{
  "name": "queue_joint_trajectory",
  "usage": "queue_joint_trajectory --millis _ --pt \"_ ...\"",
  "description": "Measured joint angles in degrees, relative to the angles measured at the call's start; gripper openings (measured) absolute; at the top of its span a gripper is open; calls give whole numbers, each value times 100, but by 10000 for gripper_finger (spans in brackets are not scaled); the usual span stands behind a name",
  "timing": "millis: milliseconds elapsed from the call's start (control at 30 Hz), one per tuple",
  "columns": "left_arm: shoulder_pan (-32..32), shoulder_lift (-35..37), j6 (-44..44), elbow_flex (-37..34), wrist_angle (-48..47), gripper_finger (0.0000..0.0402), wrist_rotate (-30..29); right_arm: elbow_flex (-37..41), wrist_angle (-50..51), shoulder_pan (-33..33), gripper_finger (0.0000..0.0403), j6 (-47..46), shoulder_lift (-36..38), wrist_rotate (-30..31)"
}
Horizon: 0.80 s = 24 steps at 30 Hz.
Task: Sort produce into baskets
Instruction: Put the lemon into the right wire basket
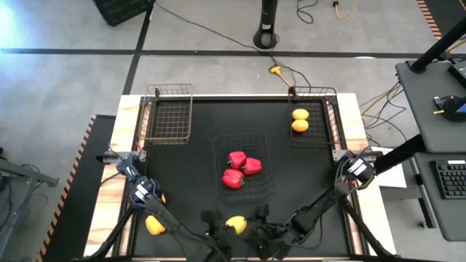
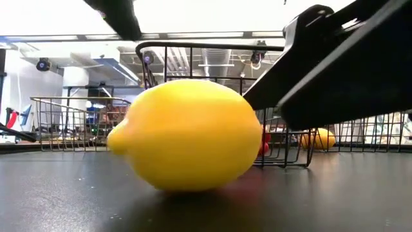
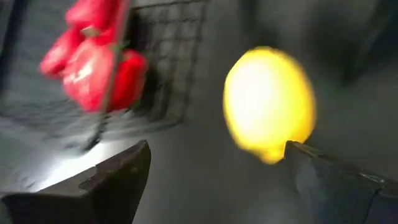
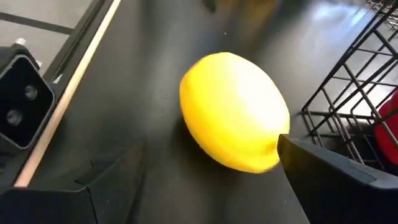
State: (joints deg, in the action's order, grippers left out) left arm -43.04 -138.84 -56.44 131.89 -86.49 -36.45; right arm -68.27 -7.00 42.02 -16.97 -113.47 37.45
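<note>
lemon (image 1: 236, 224) lain on worktop (image 1: 196, 156) at near edge, just before middle basket (image 1: 244, 165) | left pincer (image 1: 212, 222) released, set just beside lemon on one side | right pincer (image 1: 261, 227) released, set opposite | lemon flanked, not gripped

Three peppers (image 1: 239, 169) in middle basket (image 1: 271, 182)
</note>
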Motion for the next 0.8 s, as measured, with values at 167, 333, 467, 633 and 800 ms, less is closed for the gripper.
queue_joint_trajectory --millis 167,333,467,633,800 --pt "-74 2 -388 -157 -238 351 -59 0 -57 -17 354 78 -2 7" --pt "30 -91 -808 -608 10 351 -262 0 -99 -41 354 99 -3 4" --pt "19 -116 -899 -1074 743 351 -405 9 -93 -42 354 94 -33 -7" --pt "46 -110 -712 -1550 1758 351 -518 20 -93 -44 354 76 -33 -22" --pt "138 -110 -689 -1786 2273 351 -656 20 -70 -57 354 -51 -31 2"
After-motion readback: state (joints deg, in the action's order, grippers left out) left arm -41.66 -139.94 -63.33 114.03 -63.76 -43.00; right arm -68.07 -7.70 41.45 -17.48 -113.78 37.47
